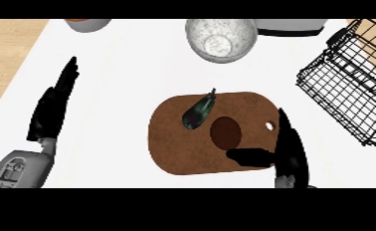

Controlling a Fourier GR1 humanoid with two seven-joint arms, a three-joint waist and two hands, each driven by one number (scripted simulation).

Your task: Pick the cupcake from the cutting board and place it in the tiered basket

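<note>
A brown cutting board (176, 140) lies at the middle of the white counter. On it sits the cupcake (226, 131), seen from above as a dark brown oval, and a dark green eggplant (198, 111) lies just to its upper left. My right hand (288, 148) is at the board's right edge, fingers straight and pointing away, thumb (249, 156) stretched left onto the board just below the cupcake. It holds nothing. The black wire tiered basket (341, 83) stands at the right edge. My left hand (53, 106) rests open at the far left.
A grey speckled bowl (220, 38) stands at the back centre. A pale container (290, 26) is behind it to the right, and another bowl (88, 24) shows at the back left. Wooden floor shows along the left edge.
</note>
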